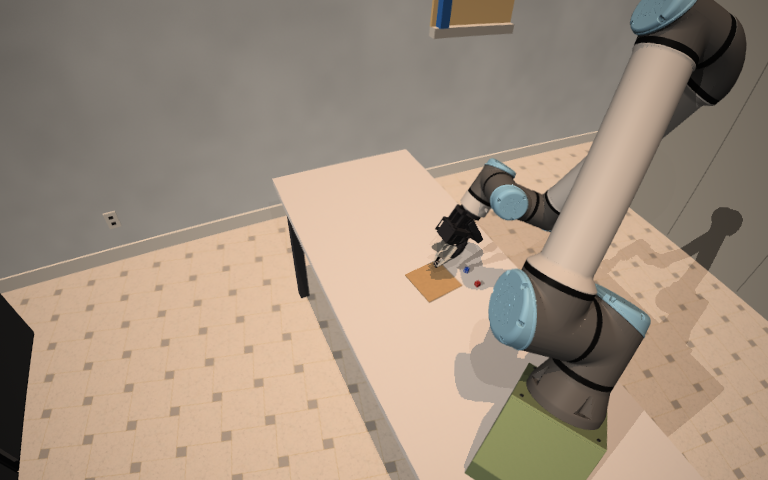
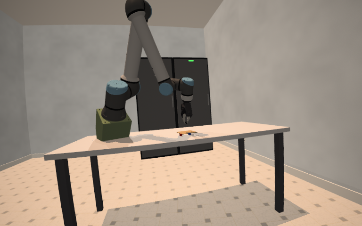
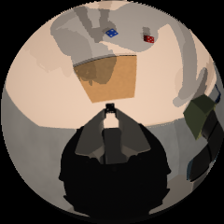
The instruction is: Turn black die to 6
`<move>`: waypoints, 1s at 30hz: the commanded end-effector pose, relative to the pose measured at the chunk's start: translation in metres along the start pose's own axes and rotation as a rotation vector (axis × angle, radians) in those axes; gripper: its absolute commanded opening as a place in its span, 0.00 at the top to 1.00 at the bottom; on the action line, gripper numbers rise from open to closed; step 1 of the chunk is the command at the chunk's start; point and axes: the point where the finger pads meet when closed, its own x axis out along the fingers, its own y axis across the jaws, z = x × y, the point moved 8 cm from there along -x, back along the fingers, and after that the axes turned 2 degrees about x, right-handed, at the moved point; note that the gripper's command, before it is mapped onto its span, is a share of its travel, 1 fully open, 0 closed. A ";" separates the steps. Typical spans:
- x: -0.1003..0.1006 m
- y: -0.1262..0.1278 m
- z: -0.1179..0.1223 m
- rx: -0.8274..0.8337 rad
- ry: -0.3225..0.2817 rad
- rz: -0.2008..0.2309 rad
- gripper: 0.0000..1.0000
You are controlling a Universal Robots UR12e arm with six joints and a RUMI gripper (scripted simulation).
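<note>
My gripper [image 1: 436, 262] [image 2: 185, 122] [image 3: 110, 110] is shut on the black die [image 3: 109, 106], a small dark cube at the fingertips. It is held in the air above the table, tilted, near the orange-brown mat [image 1: 430, 289] [image 2: 186, 132] [image 3: 125, 84]. The number on top of the black die is too small to read. A blue die [image 1: 466, 270] [image 2: 189, 133] [image 3: 111, 33] and a red die [image 1: 477, 283] [image 2: 180, 134] [image 3: 148, 38] rest on the table beside the mat, apart from each other. Their top numbers cannot be read with certainty.
The pale table [image 1: 352, 208] [image 2: 227, 131] carries the green base block [image 1: 531, 440] [image 2: 115, 130] [image 3: 200, 112] of the arm. The two dice stand on the side of the mat away from the gripper in the wrist view. Arm shadows cross the table and part of the mat.
</note>
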 end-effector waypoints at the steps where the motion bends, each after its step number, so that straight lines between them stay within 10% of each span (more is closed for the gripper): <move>1: -0.001 0.000 -0.001 -0.001 -0.011 -0.001 1.00; 20: 0.003 -0.001 -0.024 -0.002 -0.259 0.010 1.00; 30: 0.003 -0.001 -0.025 -0.001 -0.272 0.008 1.00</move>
